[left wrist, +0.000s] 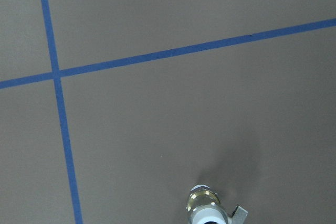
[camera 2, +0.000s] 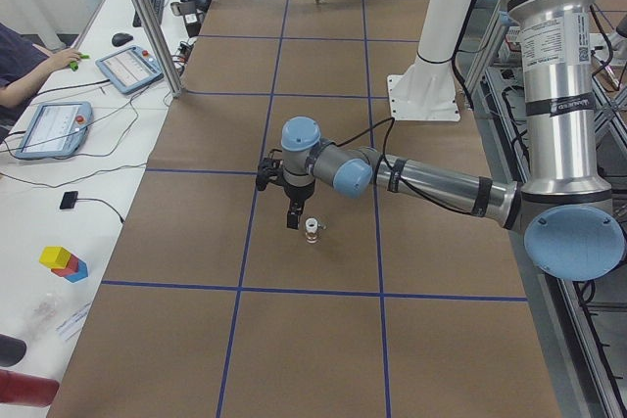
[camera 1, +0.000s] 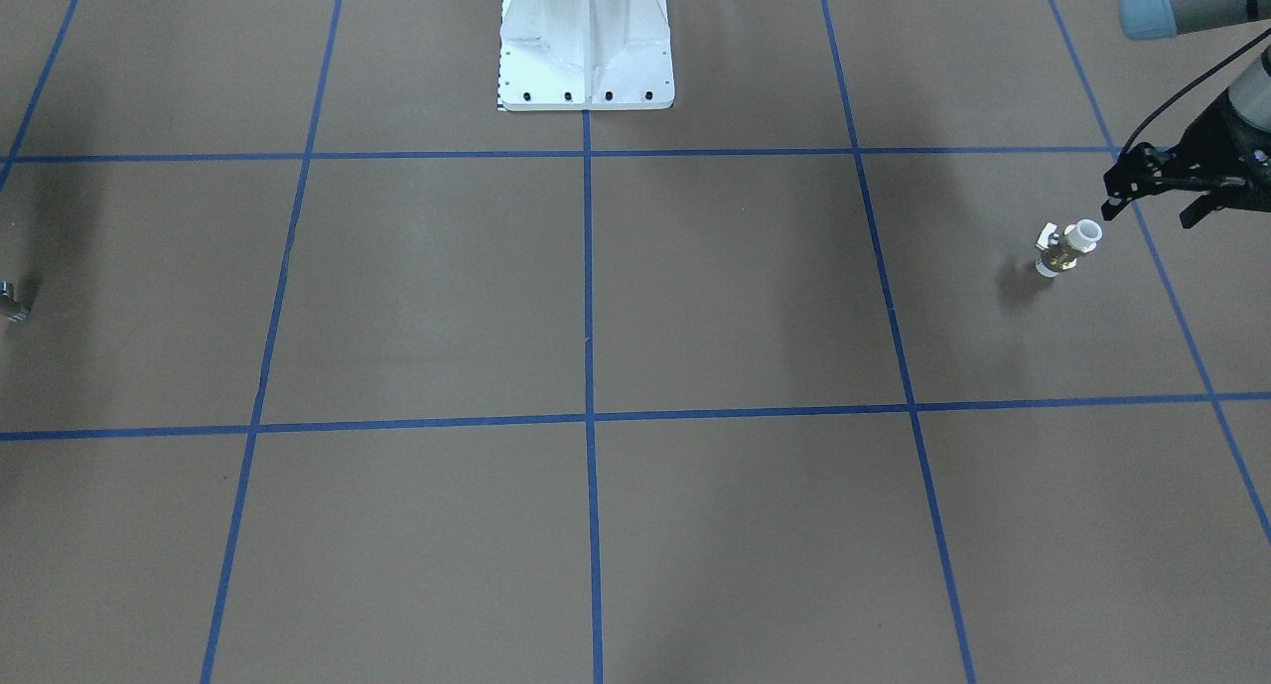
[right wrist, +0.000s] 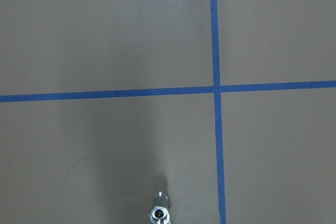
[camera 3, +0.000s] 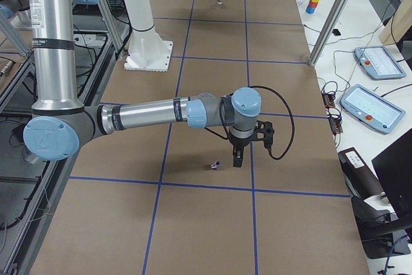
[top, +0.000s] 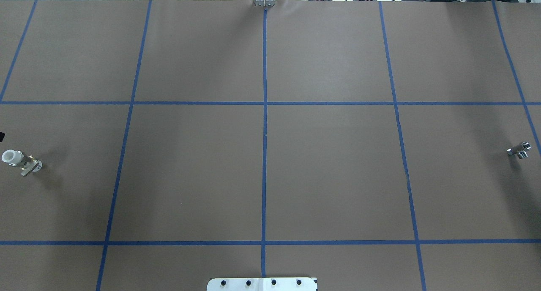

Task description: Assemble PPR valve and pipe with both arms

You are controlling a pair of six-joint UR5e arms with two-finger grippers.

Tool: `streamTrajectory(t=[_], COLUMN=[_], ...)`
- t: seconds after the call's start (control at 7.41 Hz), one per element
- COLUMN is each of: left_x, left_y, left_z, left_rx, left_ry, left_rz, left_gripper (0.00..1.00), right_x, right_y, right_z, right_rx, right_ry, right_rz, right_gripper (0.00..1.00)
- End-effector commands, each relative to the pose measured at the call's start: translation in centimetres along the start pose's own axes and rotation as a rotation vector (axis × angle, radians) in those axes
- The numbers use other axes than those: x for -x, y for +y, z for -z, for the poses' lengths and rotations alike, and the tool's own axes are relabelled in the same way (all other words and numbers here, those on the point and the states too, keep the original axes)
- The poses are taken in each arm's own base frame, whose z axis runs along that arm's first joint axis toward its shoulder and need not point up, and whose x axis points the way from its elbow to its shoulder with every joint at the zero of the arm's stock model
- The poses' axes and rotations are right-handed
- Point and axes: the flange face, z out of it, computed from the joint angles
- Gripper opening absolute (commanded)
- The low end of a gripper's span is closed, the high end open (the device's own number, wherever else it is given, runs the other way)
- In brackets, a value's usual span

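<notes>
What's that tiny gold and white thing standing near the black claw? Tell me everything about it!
That is the PPR valve. It has a shiny brass-looking middle, a round white plastic-looking end at top and bottom, and a small pale lever sticking out sideways. It stands upright on the brown table, inside a blue-taped square. Nothing holds it; the left gripper hangs open close beside it.
</notes>
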Motion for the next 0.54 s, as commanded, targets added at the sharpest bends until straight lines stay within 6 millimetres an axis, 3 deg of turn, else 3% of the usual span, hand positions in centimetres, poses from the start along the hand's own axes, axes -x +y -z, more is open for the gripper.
streamTrajectory(t=[0.0,0.27,0.4], left_x=[-1.2,-0.8,-1.3], left_y=[1.8,1.9,2.1], left_z=[-2.9,-3.7,-5.1], left_rx=[0.029,0.044,0.071], left_ry=[-0.013,-0.018,-0.019], left_rz=[0.002,0.008,-0.007], left_gripper=[1.0,1.0,1.0], right_x=[0.0,0.0,0.0], right_y=[0.0,0.0,0.0], right_z=[-0.1,-0.1,-0.1], right_rx=[0.001,0.003,0.003], right_ry=[-0.002,-0.005,-0.003], right_rz=[0.0,-0.003,-0.003], right_gripper=[1.0,1.0,1.0])
